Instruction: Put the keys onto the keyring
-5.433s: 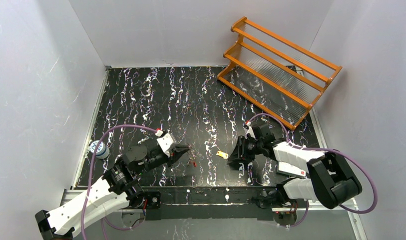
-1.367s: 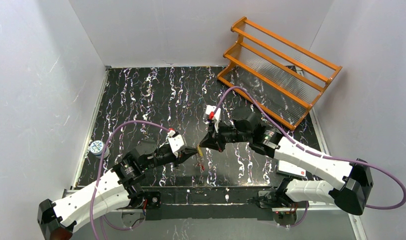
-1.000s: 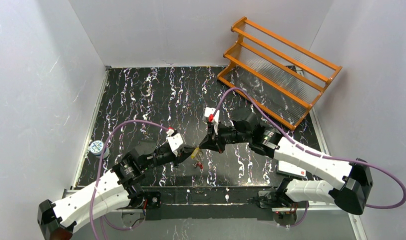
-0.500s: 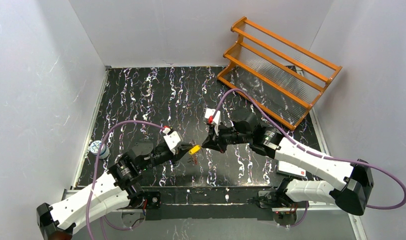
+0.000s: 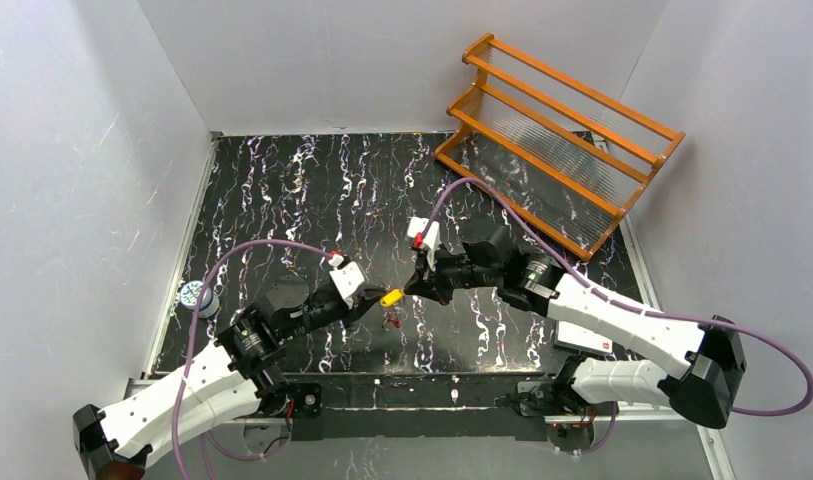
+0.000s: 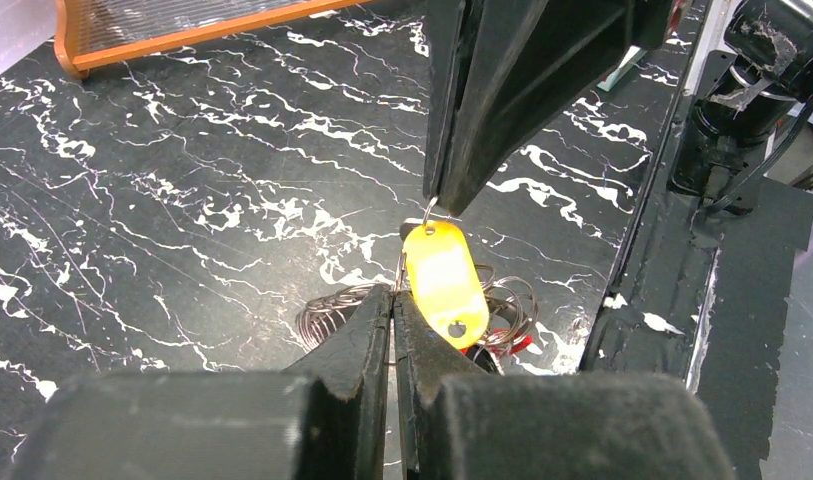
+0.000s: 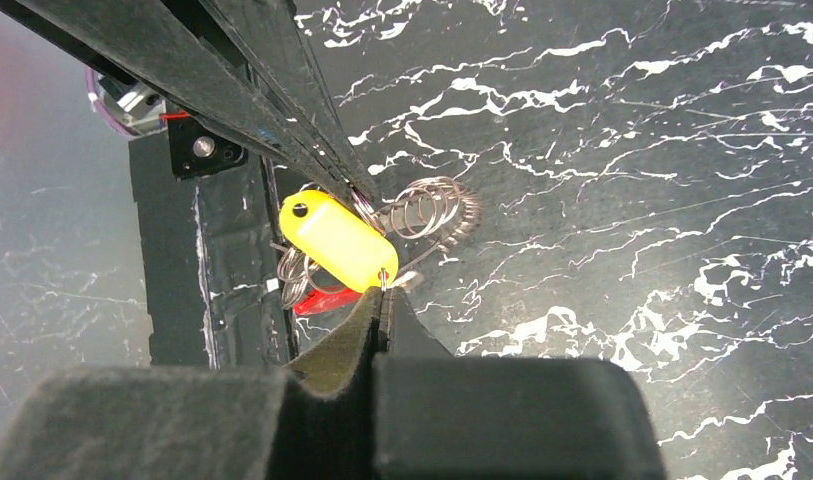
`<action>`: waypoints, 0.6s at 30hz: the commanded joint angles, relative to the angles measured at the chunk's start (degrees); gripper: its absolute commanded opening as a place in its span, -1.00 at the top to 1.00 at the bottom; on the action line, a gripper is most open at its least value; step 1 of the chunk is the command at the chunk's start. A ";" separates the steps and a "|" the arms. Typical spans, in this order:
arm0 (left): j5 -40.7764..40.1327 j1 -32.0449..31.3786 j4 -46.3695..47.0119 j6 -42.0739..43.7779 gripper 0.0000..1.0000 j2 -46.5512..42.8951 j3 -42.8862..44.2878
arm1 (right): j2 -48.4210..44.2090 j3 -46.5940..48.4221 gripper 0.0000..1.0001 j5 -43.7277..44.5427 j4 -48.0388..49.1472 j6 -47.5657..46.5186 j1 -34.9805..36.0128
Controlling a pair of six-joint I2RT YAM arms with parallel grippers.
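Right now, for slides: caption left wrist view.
Shut left gripper holds coiled silvery wire keyring; shut right gripper holds yellow oval plastic tag.

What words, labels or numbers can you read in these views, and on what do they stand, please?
None is legible.
White patch with a red mark, lower right: too small.
Round blue-patterned object, far left: blurred.
Yellow tag: its pale window looks blank.

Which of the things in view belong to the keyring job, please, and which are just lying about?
Job: yellow key tag, wire keyring, left gripper, right gripper.
Lying about: orange rack, blue-and-white round thing, white box.
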 commanded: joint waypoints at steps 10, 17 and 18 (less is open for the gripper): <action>-1.08 -0.09 -0.81 0.77 1.00 -1.43 2.27 | -9.36 -3.23 0.97 13.70 6.36 3.42 0.60; -0.11 -0.11 -0.26 0.78 1.00 0.00 3.13 | -2.93 -0.45 0.97 3.43 1.56 -0.96 0.68; -0.06 -0.09 -0.20 0.78 1.00 0.21 3.22 | -2.38 -0.32 0.97 2.57 1.60 -1.33 0.68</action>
